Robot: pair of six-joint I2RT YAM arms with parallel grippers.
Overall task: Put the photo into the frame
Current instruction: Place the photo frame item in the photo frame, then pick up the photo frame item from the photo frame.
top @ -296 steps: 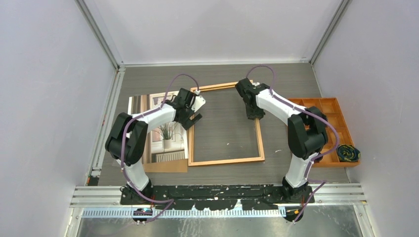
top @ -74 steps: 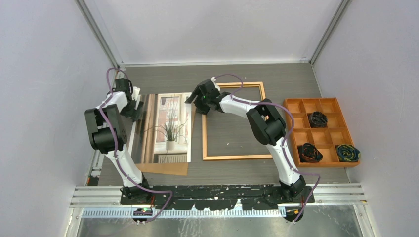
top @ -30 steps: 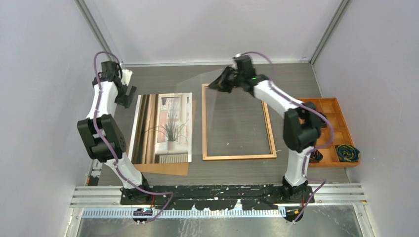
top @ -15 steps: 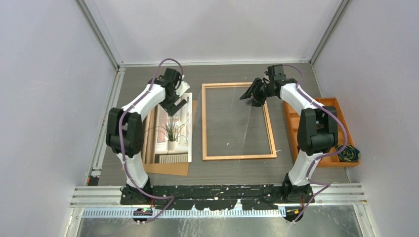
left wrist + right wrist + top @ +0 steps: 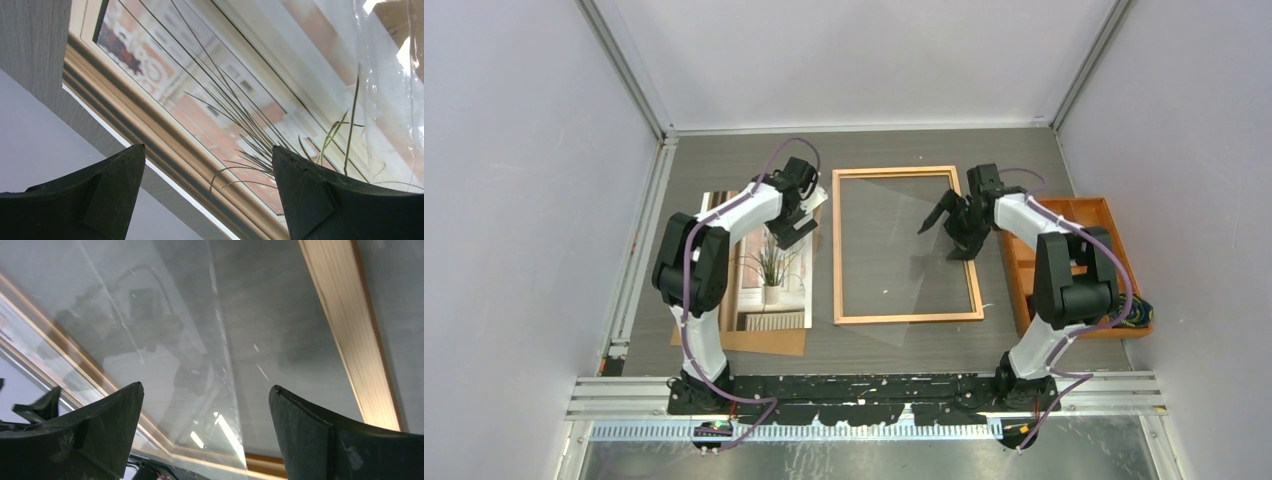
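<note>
The frame, a thin orange-brown wooden rectangle, lies flat mid-table. A clear pane rests across it, skewed, with one corner past the near border. The photo of a grassy plant lies face up left of the frame. My left gripper hovers open over the photo's far right corner. In the left wrist view the photo fills the space between the apart fingers of the left gripper. My right gripper stands open over the frame's right side. The right wrist view shows the right gripper empty above the pane and the frame's border.
A plain brown backing board sticks out from under the photo's near edge. An orange compartment tray with a dark bundle sits at the right, beside the right arm. Grey walls close in on three sides.
My right gripper has opened and let go of the clear pane, which now lies on the frame; it moved nearer along the frame's right side. My left arm swung right over the photo.
</note>
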